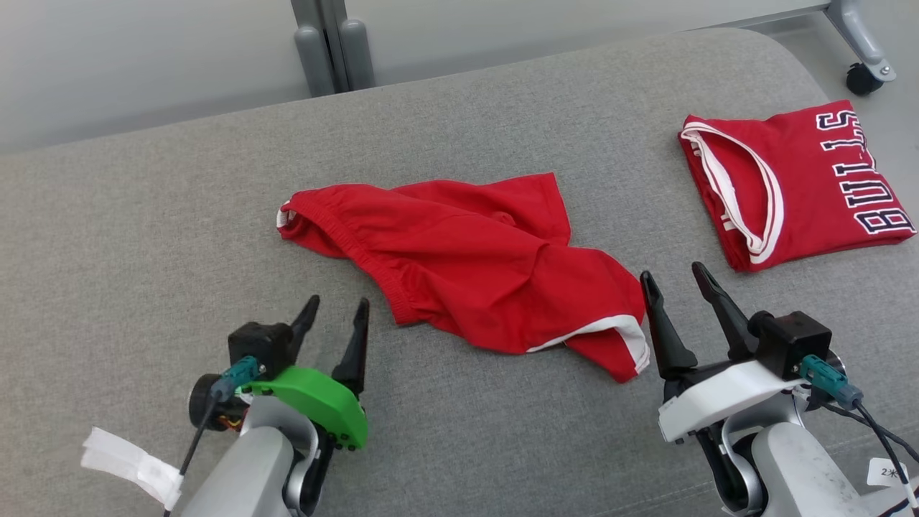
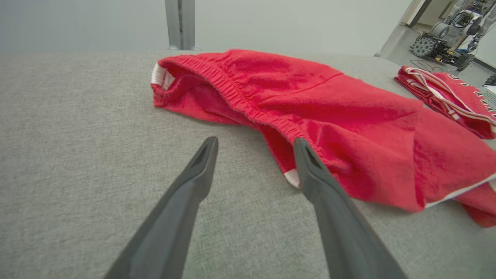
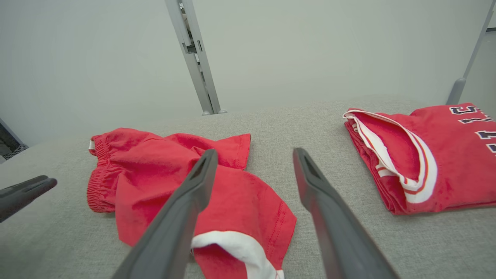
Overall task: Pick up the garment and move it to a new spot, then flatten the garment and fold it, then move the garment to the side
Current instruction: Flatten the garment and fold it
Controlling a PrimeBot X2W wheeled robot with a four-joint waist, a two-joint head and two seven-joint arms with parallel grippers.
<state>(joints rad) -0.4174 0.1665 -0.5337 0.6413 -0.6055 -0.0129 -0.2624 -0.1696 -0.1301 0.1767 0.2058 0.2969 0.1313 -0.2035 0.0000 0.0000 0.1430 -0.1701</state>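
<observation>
Right, nearest me my left gripper [image 1: 339, 301] at 7 o'clock and right gripper [image 1: 672, 273] at 5 both sit spread and empty, the crumpled red shorts [image 1: 467, 258] lie just beyond at centre, and farther off at 2 the folded jersey [image 1: 797, 187] could get dragged if my right reach goes wide.

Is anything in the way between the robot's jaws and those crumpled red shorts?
Nothing visible. Only bare grey cushion lies between the left gripper and the red shorts; the right gripper is beside their white-trimmed hem. The folded Bulls jersey lies apart, to the right.
</observation>
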